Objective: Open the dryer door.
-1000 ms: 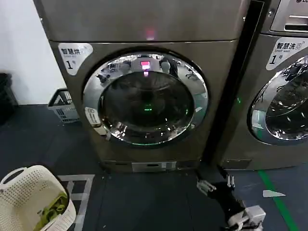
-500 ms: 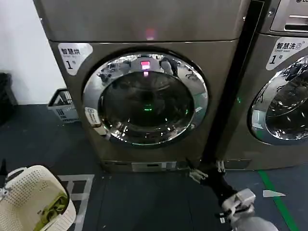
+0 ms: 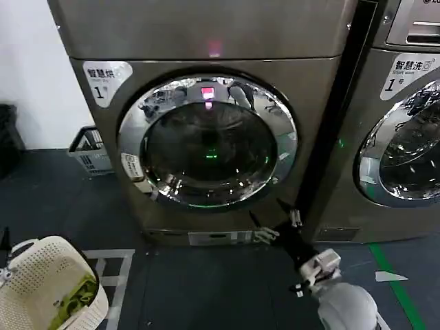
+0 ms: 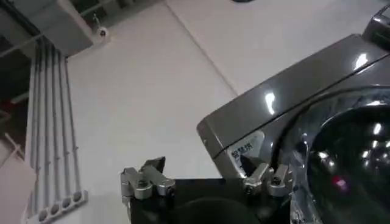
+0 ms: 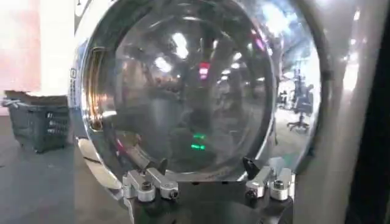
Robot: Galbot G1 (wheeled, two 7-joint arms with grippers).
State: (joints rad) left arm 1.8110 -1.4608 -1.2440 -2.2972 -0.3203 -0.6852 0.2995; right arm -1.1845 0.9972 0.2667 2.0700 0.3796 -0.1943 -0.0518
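The grey dryer (image 3: 206, 41) fills the head view, and its round chrome-rimmed glass door (image 3: 208, 141) is closed. A handle recess (image 3: 135, 172) sits at the door's lower left rim. My right gripper (image 3: 273, 218) is open, low in front of the dryer just below the door's lower right rim, touching nothing. The right wrist view has the door (image 5: 183, 85) close ahead of the open right gripper (image 5: 205, 164). My left gripper (image 4: 204, 165) is open and empty, held off to the left, with the dryer (image 4: 317, 122) beyond it.
A white laundry basket (image 3: 41, 285) holding green cloth stands on the floor at the front left. A dark basket (image 3: 89, 152) sits beside the dryer's left side. A second machine (image 3: 405, 137) stands at the right, with green tape (image 3: 395, 289) on the floor.
My right arm has moved forward and to the left, from the floor at lower right up to the dryer's lower front. The door has not moved.
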